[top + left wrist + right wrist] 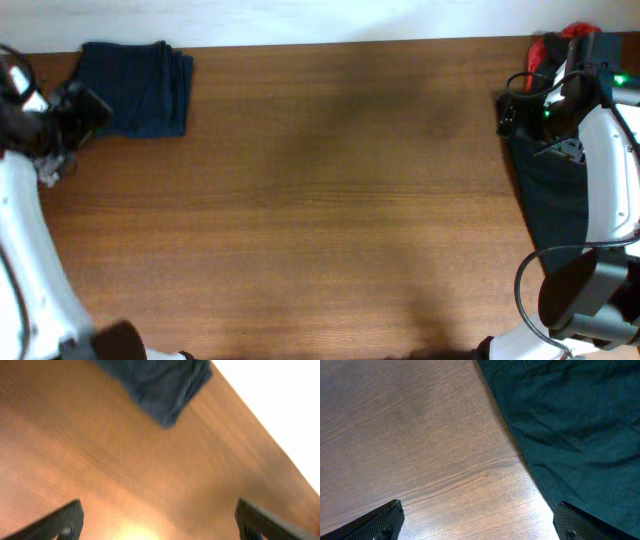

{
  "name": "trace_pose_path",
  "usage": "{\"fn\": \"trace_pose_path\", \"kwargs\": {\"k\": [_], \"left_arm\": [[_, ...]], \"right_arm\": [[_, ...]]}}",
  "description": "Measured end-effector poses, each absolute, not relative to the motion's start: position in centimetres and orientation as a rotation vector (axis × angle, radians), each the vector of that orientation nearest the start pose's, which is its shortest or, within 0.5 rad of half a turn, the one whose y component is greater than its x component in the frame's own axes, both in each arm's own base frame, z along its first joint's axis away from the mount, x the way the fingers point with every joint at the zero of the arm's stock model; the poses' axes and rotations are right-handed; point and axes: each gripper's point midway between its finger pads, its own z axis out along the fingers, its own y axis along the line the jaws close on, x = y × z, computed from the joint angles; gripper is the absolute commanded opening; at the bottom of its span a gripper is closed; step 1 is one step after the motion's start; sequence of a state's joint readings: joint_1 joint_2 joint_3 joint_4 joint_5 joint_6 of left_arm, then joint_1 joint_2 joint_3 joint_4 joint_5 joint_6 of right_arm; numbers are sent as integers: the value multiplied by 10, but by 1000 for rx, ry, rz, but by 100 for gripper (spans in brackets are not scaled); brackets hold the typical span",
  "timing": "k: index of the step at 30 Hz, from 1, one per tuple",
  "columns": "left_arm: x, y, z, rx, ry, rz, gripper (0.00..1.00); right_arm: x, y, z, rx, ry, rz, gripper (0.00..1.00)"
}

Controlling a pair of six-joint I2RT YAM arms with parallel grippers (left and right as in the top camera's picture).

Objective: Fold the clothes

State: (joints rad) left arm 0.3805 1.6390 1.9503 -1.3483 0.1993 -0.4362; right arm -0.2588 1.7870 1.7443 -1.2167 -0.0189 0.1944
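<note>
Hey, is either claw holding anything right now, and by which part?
Nothing is held. The left claw is open, short of the folded navy blue garment; the right claw is open at the edge of the dark fabric garment.

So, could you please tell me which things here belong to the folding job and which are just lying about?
Job: folded navy garment, far left corner; dark garment, spread at the right edge; red piece behind it.
Not the job: the wooden table.
</note>
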Motion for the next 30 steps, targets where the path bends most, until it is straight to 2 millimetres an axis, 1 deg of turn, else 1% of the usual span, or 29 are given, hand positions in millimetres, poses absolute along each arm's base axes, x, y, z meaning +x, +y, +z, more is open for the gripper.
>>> {"fn": "trace_pose_path", "kwargs": {"k": [1, 2, 3, 4, 5, 6, 7, 8, 9, 10, 12, 13, 18, 20, 21, 22, 23, 24, 26, 27, 28, 29, 30], "left_arm": [[348, 99, 314, -945, 2404, -284, 98], [327, 83, 325, -919, 2421, -292, 98], [317, 72, 333, -888, 2423, -305, 98], [298, 50, 344, -822, 2433, -323, 98], [285, 25, 352, -724, 2447, -352, 98], [279, 7, 354, -648, 2456, -378, 98], [262, -16, 346, -562, 2501, -409, 99], [256, -24, 342, -529, 2511, -418, 99], [242, -33, 328, -506, 2552, -422, 99], [231, -38, 316, -501, 2591, -422, 99], [217, -38, 298, -523, 2649, -403, 99], [213, -37, 293, -538, 2674, -394, 99], [206, -37, 289, -550, 2705, -386, 99], [208, -34, 288, -550, 2689, -364, 99], [211, -31, 287, -534, 2652, -348, 99], [221, -29, 284, -447, 2553, -340, 99], [221, -28, 281, -369, 2479, -325, 99], [227, -29, 281, -269, 2367, -319, 99], [231, -33, 271, -86, 2131, -301, 99], [230, -35, 261, -34, 2040, -298, 99], [227, -34, 254, -19, 1992, -294, 99], [216, -30, 227, -28, 1993, -281, 99], [214, -30, 219, -17, 1952, -274, 99]], "right_arm": [[387, -99, 187, 633, 2759, 13, 99], [387, -99, 187, 633, 2759, 13, 99], [387, -99, 187, 632, 2758, 12, 99], [387, -99, 187, 633, 2759, 13, 99], [387, -99, 187, 632, 2758, 12, 99], [387, -99, 187, 631, 2757, 12, 99], [387, -99, 187, 632, 2759, 12, 99], [386, -99, 187, 632, 2761, 13, 99], [387, -99, 187, 632, 2758, 13, 99], [387, -99, 187, 632, 2757, 12, 99], [387, -99, 187, 632, 2757, 12, 99], [387, -99, 187, 631, 2758, 12, 99], [387, -99, 187, 631, 2758, 12, 99], [387, -99, 187, 632, 2758, 12, 99], [387, -99, 187, 631, 2757, 12, 99], [387, -99, 187, 632, 2758, 12, 99], [387, -99, 187, 632, 2757, 10, 99], [388, -99, 187, 631, 2755, 13, 99], [387, -99, 187, 631, 2757, 12, 99], [387, -99, 187, 631, 2756, 12, 99], [386, -99, 187, 633, 2761, 13, 99], [387, -99, 187, 631, 2757, 13, 99], [387, -99, 187, 631, 2755, 12, 99]]}}
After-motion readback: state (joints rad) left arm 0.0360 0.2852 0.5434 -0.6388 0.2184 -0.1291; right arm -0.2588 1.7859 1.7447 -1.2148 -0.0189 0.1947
